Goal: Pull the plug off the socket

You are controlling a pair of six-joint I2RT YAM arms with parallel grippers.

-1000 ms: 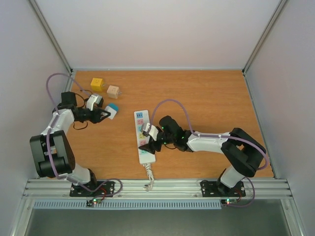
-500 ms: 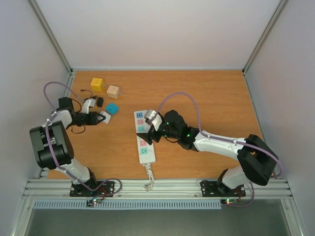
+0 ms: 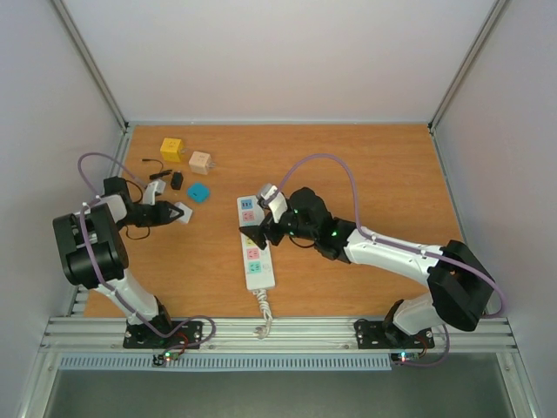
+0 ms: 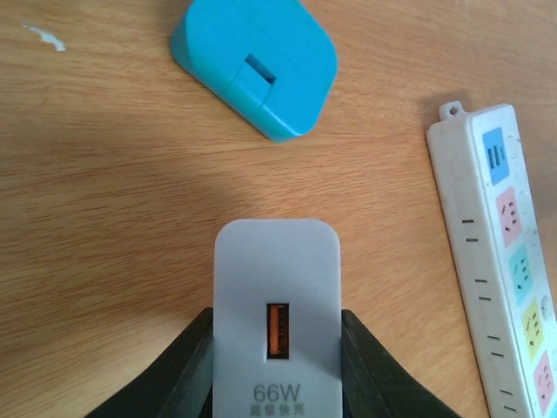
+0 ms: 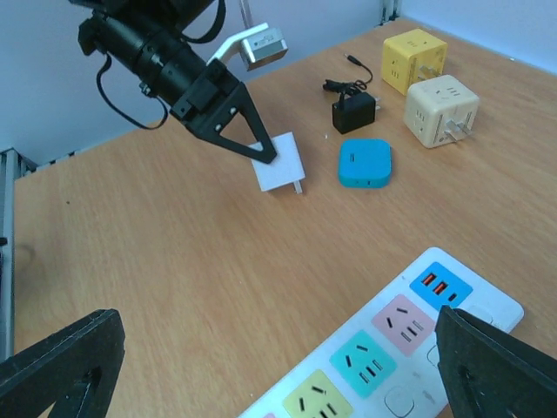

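The socket, a long white power strip [image 3: 255, 252] with coloured outlets, lies mid-table; it also shows in the left wrist view [image 4: 509, 287] and the right wrist view [image 5: 383, 348]. No plug sits in the outlets that show. My left gripper [image 3: 178, 212] is shut on a white 66W plug [image 4: 277, 296], low over the wood to the left of the strip. The right wrist view shows that gripper [image 5: 261, 157] and the plug [image 5: 280, 163] with its prongs bare. My right gripper [image 3: 258, 228] hangs open and empty over the strip's upper half, its jaws wide apart [image 5: 278, 366].
A blue plug [image 3: 199, 192] lies just beyond the white one [image 4: 255, 65]. A black adapter [image 3: 177, 180], a yellow cube [image 3: 171, 149] and a beige cube [image 3: 201, 161] sit at the back left. The strip's short cord [image 3: 263, 313] runs toward the front rail.
My right gripper has moved up the strip a little, toward its upper end. My left gripper has drawn slightly back to the left with the white plug.
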